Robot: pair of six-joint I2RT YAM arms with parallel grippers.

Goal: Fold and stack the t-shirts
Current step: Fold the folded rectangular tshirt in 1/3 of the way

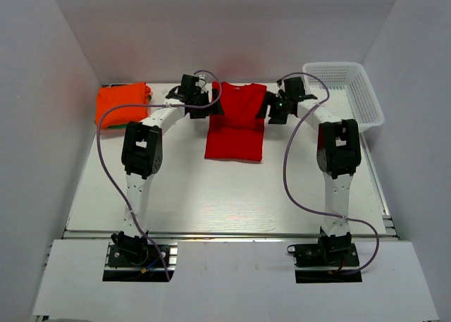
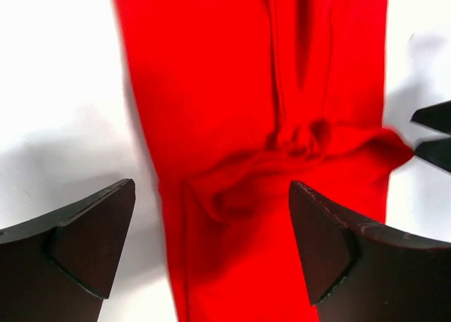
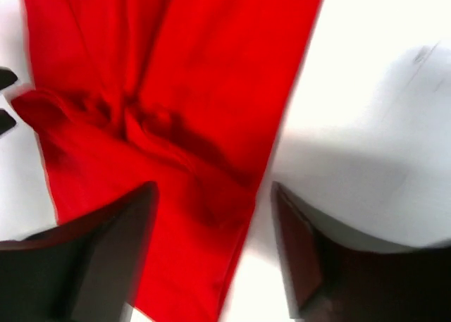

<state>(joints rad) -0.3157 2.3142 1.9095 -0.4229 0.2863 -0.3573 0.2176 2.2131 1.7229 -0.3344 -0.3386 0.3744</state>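
A bright red t-shirt (image 1: 236, 121) lies flat at the back middle of the table, its sides folded in and a wrinkled ridge (image 2: 296, 142) across it. My left gripper (image 1: 210, 103) hovers open over the shirt's left edge, red cloth (image 2: 232, 125) showing between its fingers (image 2: 84, 237), nothing held. On the other side my right gripper (image 1: 272, 109) stands open over the shirt's right edge (image 3: 211, 125), its fingers (image 3: 310, 258) apart and empty. A folded orange t-shirt (image 1: 121, 103) sits at the back left on a green one (image 1: 149, 95).
A white mesh basket (image 1: 352, 89) stands at the back right against the wall. White walls close in the table on three sides. Both arms' cables (image 1: 106, 167) loop above the table.
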